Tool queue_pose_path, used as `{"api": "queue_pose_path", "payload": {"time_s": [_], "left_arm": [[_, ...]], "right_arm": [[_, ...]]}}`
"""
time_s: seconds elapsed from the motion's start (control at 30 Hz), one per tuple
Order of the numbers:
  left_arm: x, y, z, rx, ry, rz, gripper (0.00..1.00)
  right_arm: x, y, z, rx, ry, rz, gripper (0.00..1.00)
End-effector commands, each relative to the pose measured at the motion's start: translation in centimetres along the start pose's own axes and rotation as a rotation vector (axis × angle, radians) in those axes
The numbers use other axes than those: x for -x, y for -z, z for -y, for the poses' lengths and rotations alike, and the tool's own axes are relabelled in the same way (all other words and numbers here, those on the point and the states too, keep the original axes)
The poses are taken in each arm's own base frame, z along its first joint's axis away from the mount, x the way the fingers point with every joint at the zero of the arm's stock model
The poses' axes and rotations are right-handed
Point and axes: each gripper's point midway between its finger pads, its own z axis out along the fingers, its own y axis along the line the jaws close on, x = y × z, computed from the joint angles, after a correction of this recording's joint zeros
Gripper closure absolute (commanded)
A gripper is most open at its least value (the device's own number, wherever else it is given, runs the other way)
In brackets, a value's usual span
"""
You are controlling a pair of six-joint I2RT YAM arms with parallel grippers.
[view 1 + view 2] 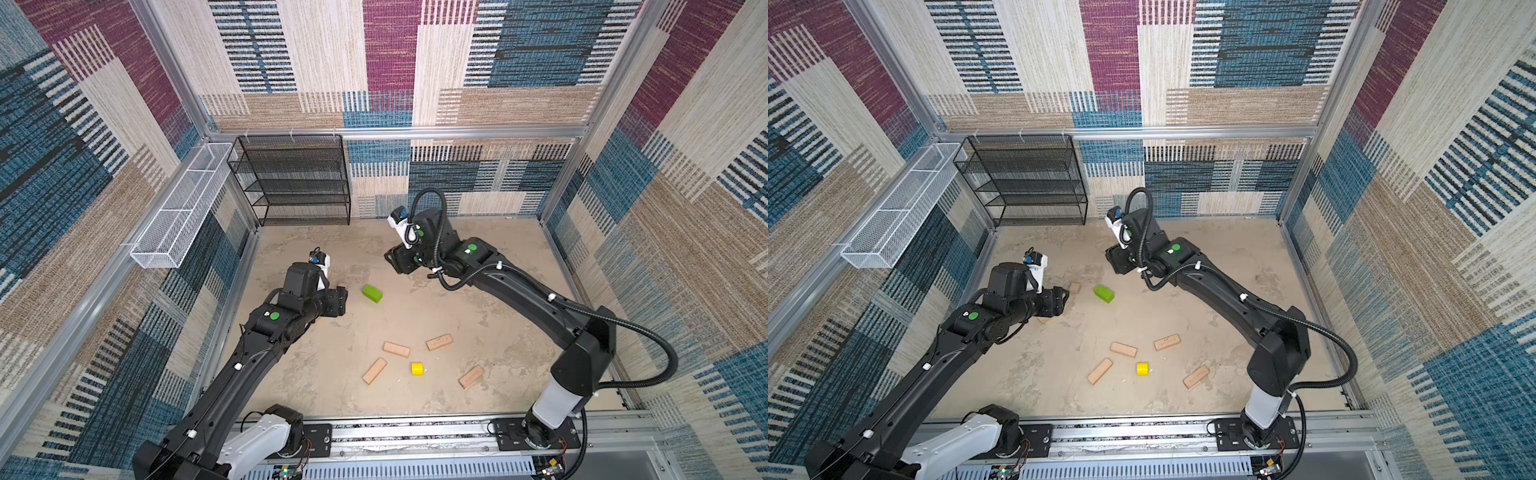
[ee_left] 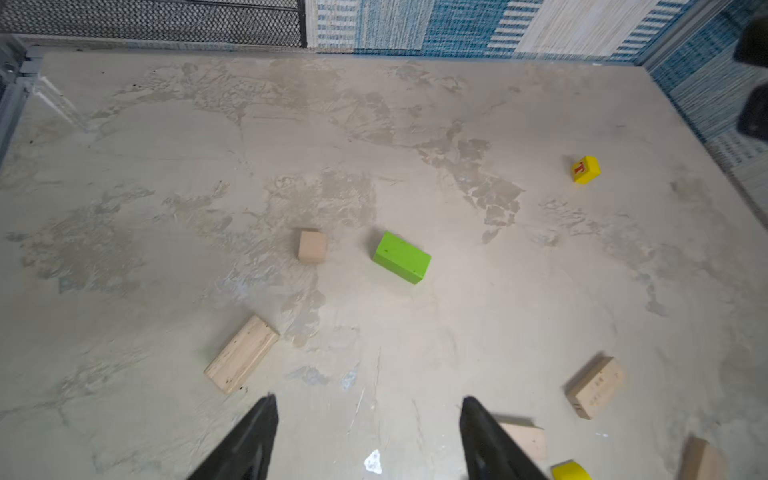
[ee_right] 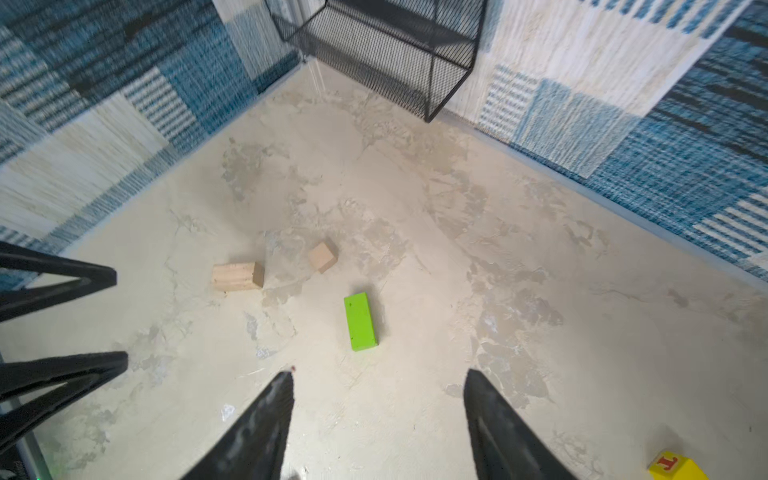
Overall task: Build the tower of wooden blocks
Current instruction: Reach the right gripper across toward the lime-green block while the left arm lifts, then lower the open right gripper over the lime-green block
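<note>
Jaws on both arms stand well apart w/ nothing between them: left gripper (image 2: 369, 400) open & empty, right gripper (image 3: 379, 373) same. Both hang above the table (image 1: 519, 291), touching no block.

Progress: basically zero. No tower anywhere, and no two wood blocks are stacked or even touching; every piece lies single on the tabletop.
- lime-green brick (image 1: 372, 293): mid-table, between the 2 grippers
- tan cube (image 2: 312, 246): near the brick, on the left-arm side
- tan plank (image 2: 241, 354): close to the left gripper, mostly hidden under that arm in both top views
- 4 more tan planks at the near side of the table, all apart: P1 (image 1: 396, 349), P2 (image 1: 439, 342), P3 (image 1: 374, 371), P4 (image 1: 471, 376)
- yellow piece (image 1: 417, 368): among those four
- yellow block (image 2: 586, 169) w/ red letter T: off on the right-arm side, can't find it in the top views

Left to do: everything, i.e. base, plank layers, green, yellow cap. Likely 1st pick is the brick or cube, as both grippers face them.
</note>
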Motion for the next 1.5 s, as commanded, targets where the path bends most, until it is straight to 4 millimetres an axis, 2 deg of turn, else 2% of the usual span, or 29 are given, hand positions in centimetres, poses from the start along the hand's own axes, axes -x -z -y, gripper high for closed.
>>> {"api": "queue_pose_path", "payload": {"time_s": [0.0,0.13,0.2,0.4,0.67,0.87,1.03,1.17,1.3,1.47], "left_arm": [[-0.2,0.8,-1.0,0.077,-0.103,0.011,0.26],[-0.2,2.6,-1.4,0.144,-0.213,0.058,0.25],[-0.6,3.1,-1.6,0.157,-0.220,0.072,0.25],[-2.0,3.0,-1.8,0.152,-0.212,0.081,0.24],[-1.4,3.5,-3.5,0.252,-0.218,0.127,0.21],[-0.9,3.8,-3.8,0.274,-0.212,0.151,0.21],[-0.9,3.7,-3.8,0.274,-0.210,0.152,0.21],[-0.8,3.8,-3.3,0.241,-0.209,0.160,0.21],[-0.9,4.3,-4.2,0.291,-0.210,0.170,0.21],[-0.9,4.6,-4.3,0.293,-0.218,0.187,0.21]], "right_arm": [[-2.0,-1.7,-0.5,-0.088,0.056,-0.100,0.37],[-3.0,-4.6,-2.3,-0.066,0.013,-0.172,0.49],[-3.1,-5.6,-2.8,-0.059,-0.009,-0.192,0.52],[-3.4,-7.4,-3.0,-0.068,-0.016,-0.256,0.49],[-3.9,-9.5,-3.3,-0.057,0.043,-0.320,0.46],[-4.0,-10.8,-3.8,-0.020,0.131,-0.328,0.44],[-3.2,-12.0,-4.4,0.014,0.210,-0.301,0.43],[-3.8,-12.6,-4.4,0.021,0.254,-0.307,0.41],[-3.9,-13.3,-4.8,0.047,0.294,-0.297,0.40],[-3.8,-14.1,-5.1,0.068,0.338,-0.287,0.39]]}}
